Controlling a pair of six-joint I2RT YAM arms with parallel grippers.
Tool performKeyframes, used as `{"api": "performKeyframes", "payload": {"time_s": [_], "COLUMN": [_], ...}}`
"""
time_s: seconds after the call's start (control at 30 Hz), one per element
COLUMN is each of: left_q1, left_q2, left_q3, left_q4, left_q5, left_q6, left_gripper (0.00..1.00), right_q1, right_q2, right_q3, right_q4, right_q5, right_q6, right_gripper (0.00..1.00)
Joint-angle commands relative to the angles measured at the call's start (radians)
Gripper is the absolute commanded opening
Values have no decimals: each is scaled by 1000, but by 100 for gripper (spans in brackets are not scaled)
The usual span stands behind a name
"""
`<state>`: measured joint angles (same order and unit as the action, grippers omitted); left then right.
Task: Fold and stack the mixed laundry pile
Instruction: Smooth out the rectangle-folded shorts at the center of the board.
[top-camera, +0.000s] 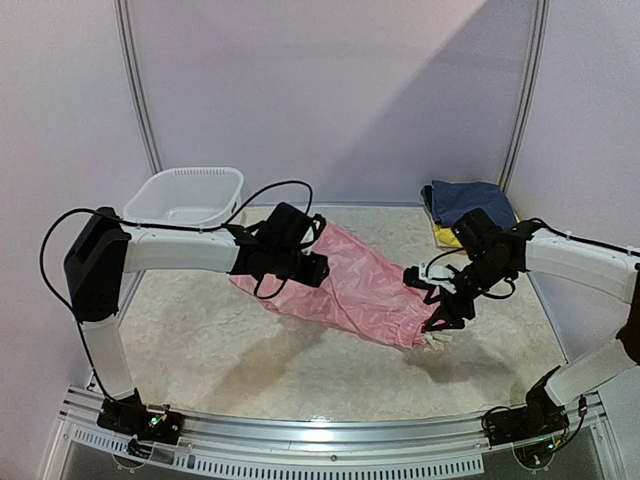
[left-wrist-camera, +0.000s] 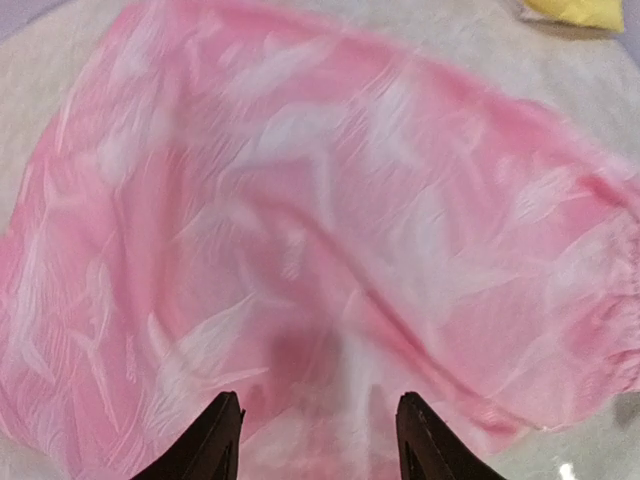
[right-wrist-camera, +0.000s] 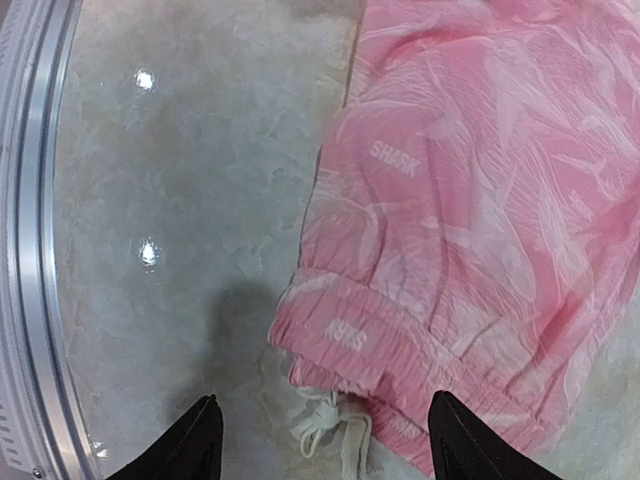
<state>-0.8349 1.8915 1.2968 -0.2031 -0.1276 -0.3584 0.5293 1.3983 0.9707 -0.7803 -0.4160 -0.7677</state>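
- Lying across the middle of the pale, mottled worktop (top-camera: 200, 330) is a thin, crinkly pink garment (top-camera: 335, 285), spread out slantwise from the far left towards the near right.
- The cloth is light and wrinkled, with a faint white print and the white word "SHARK" on it (right-wrist-camera: 480, 200).
- Its near right end is a gathered elastic waistband (right-wrist-camera: 400, 350), puckered into fine ridges, with a knotted white cord drawstring (right-wrist-camera: 325, 420) trailing off onto the worktop.
- A folded navy cloth (top-camera: 470, 200) sits on a plain yellow cloth (top-camera: 445, 235) at the far right corner, well apart from the pink garment.
- A white plastic slotted basket (top-camera: 190, 195), oval with a rolled rim, stands at the far left corner.
- The left hand (left-wrist-camera: 318, 440) is over the far left part of the pink garment (left-wrist-camera: 320, 220); its black fingers stand apart with only flat cloth below them, gripping nothing. The tips do not touch the cloth.
- The right hand (right-wrist-camera: 325, 445) is above the waistband end; its fingers are spread wide to either side of the drawstring, clamped on nothing.
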Motion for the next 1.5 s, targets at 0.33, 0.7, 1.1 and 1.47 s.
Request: {"api": "performKeyframes", "payload": {"time_s": [0.33,0.7,1.1,1.47], "left_q1": [148,169,91,-89], "left_q2": [39,17,-84,-102], "left_q3": [-214,-318,-287,-110], "left_q4": [108,103,154,48], "left_q5": [29,0,-1,-42], "left_q6": [-201,-205,64,199], "left_gripper": [53,52,52,53], "right_q1": [154,153,129,-44], "right_q2": [239,176,143,41], "right_q3": [-39,-178,-72,209], "right_q4": [213,221,13,-162], "right_q5": [306,388,341,9], "right_q6": [-79,-197,-287,-125], "right_gripper": [63,25,42,65]}}
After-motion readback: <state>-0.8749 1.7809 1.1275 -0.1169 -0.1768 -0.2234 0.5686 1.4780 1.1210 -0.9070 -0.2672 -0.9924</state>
